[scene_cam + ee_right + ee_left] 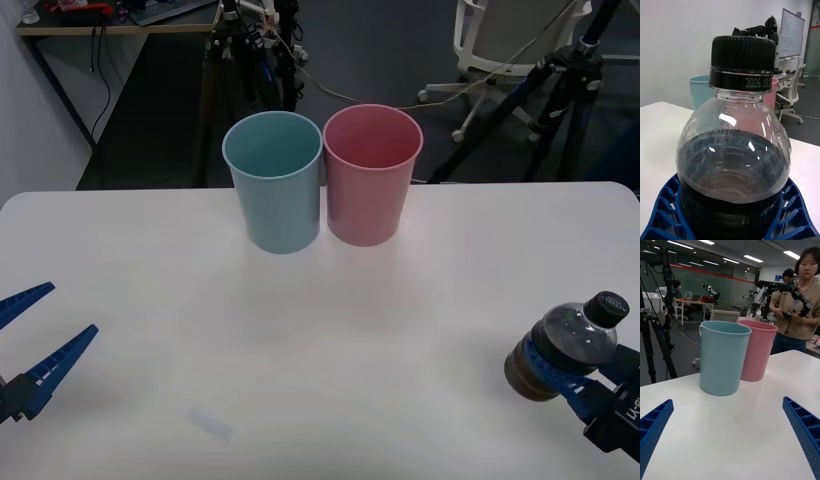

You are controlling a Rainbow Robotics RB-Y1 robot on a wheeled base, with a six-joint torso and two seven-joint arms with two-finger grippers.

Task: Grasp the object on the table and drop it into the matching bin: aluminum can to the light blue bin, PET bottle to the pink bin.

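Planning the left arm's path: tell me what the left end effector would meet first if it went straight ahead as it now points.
Probably the tall light blue plastic bin: it stands ahead of the open left end effector, with bare white table between. The front view makes the heading less certain.

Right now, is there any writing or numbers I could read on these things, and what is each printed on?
"2026.10" then cut off: pale print on the black cap's lower ring, on the PET bottle.
White board in the room behind: marks too small to read.
Light blue bin, pink bin: none.
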